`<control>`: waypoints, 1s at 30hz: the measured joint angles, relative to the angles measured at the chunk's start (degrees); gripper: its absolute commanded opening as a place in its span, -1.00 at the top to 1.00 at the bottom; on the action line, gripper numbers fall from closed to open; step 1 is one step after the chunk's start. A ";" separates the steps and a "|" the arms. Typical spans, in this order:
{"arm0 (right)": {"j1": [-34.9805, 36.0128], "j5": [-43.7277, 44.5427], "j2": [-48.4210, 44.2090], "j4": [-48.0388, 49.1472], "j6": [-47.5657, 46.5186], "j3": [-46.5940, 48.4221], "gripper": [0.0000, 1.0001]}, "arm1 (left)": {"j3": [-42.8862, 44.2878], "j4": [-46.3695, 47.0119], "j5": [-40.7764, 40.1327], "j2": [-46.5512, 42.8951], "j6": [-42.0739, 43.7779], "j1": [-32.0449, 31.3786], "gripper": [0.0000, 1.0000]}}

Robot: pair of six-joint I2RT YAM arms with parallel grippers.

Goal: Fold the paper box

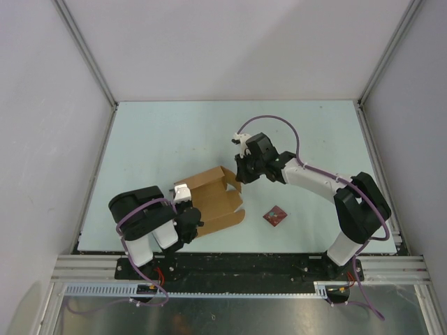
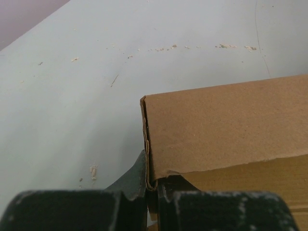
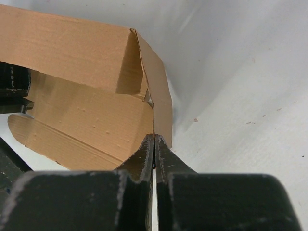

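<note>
I see one small red square [image 1: 274, 216] lying flat on the pale desk [image 1: 174, 139]. It is low in the middle of the top view, a little right of the one paper box [image 1: 213, 199], and it does not touch the box. The brown box sits low and left of middle, with some walls standing up. My two arms reach it from both sides. My left end effector [image 2: 151, 187] is clenched on the box's left wall edge. My right end effector [image 3: 154, 144] is pinched tight on a thin flap at the box's upper right corner.
</note>
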 measured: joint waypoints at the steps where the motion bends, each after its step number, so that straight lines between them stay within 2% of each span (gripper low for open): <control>1: 0.09 0.00 -0.11 -0.15 0.20 0.00 1.00 | 0.02 -0.04 -0.04 0.00 0.00 0.00 1.00; 14: 1.07 3.26 -0.35 -2.84 -0.33 1.60 0.97 | 0.22 -0.07 -0.37 0.04 -0.02 -0.37 1.00; 15: 1.05 3.48 -0.35 -2.89 -0.39 1.66 0.71 | 0.22 -0.07 -0.37 0.04 -0.02 -0.37 1.00; 18: 1.03 4.11 -0.35 -2.99 -0.63 1.70 0.36 | 0.24 -0.02 -0.35 0.04 -0.07 -0.48 1.00; 23: 0.96 5.92 -0.50 -3.06 -0.44 1.86 0.31 | 0.26 0.02 -0.37 0.04 -0.02 -0.70 1.00; 27: 0.09 6.62 -2.67 -2.43 0.42 0.98 0.07 | 0.26 0.02 -0.37 0.04 -0.02 -0.74 1.00; 30: -1.68 5.22 -5.70 0.04 1.29 -1.92 0.00 | 0.26 0.02 -0.37 0.04 -0.02 -0.74 1.00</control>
